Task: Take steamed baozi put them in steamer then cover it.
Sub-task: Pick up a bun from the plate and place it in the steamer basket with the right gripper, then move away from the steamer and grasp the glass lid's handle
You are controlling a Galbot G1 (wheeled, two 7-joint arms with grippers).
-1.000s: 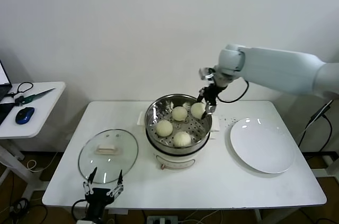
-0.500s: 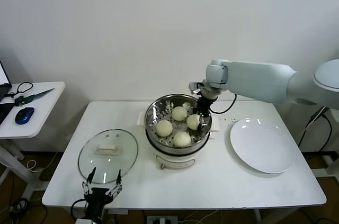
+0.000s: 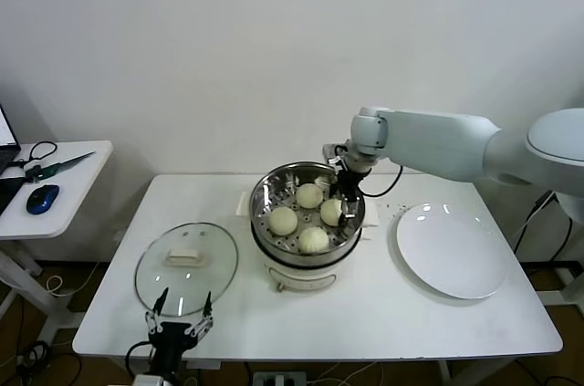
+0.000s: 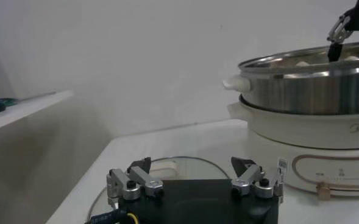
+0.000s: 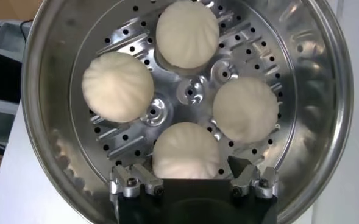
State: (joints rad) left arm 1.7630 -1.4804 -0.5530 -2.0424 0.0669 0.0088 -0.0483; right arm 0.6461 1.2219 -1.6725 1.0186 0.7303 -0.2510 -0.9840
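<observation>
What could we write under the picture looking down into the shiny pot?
Right gripper open over four baozi resting on the steamer tray.

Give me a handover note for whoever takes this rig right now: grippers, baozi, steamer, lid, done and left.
Right gripper: open, inside the steamer over the fourth baozi, no grip on it.
Left gripper: open, idle at the table's near edge by the lid.
Baozi: all four on the perforated tray. White plate bare.
Done: loading.
Left: lift the right arm clear, then set the lid, now flat on the table, on the steamer.
</observation>
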